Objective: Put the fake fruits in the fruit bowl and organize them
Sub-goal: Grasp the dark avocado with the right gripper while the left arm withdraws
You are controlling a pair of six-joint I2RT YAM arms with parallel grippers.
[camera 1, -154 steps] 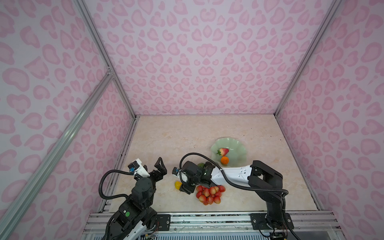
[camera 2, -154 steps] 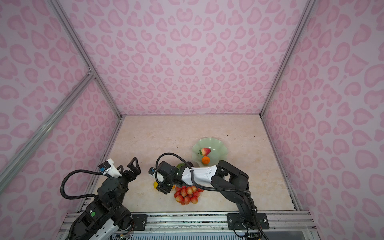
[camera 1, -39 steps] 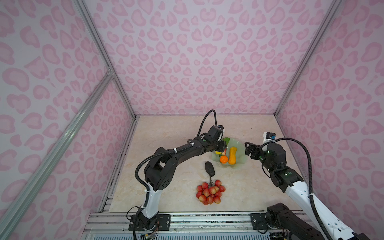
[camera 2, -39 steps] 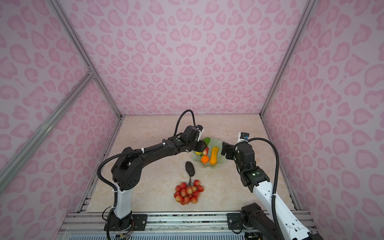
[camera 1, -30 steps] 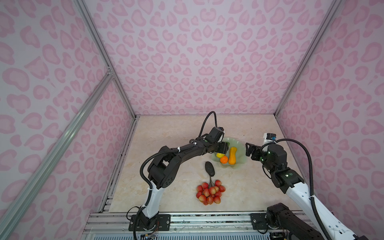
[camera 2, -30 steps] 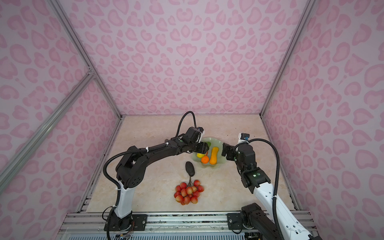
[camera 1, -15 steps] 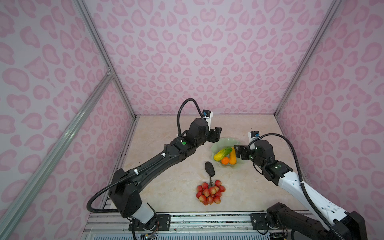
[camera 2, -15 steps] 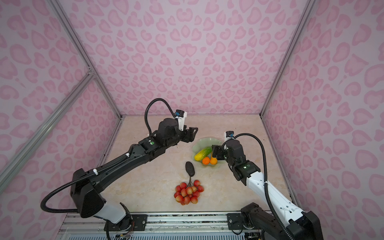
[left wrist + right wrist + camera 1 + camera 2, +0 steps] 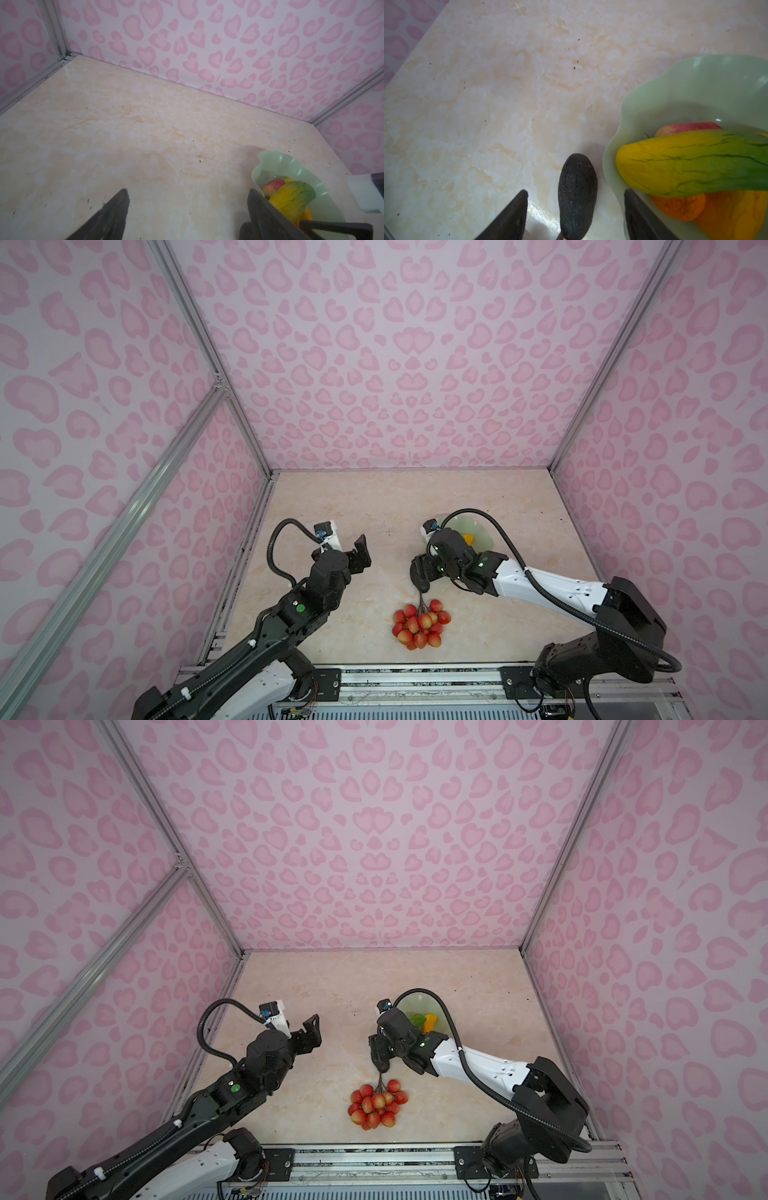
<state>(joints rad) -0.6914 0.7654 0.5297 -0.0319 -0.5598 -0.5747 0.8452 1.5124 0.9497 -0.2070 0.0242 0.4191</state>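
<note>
A pale marbled counter (image 9: 374, 506) sat between pink patterned walls (image 9: 395, 364). The left fingers (image 9: 360, 549) were raised over it, spread wide with nothing between them, well apart from every fruit. The right fingers (image 9: 510, 218) were low over the counter and also parted, with a gap showing inside each one.

The pale green fruit bowl (image 9: 695, 83) lay just beside the right fingers, its wavy rim next to one of them. A cluster of red-pink balls (image 9: 420, 624) lay on the counter near the right fingers, on their side away from the bowl, with its stem pointing toward them.

Inside the bowl, a green-yellow cucumber (image 9: 695, 162) lay across a yellow-orange gourd (image 9: 733, 214). The blackish oblong (image 9: 577, 193) lay on the counter between the right fingers, just outside the bowl's rim, with neither finger visibly touching it. A red-pink strawberry (image 9: 685, 127) showed behind the cucumber. A small orange ball (image 9: 679, 207) sat under the cucumber, beside the gourd.
</note>
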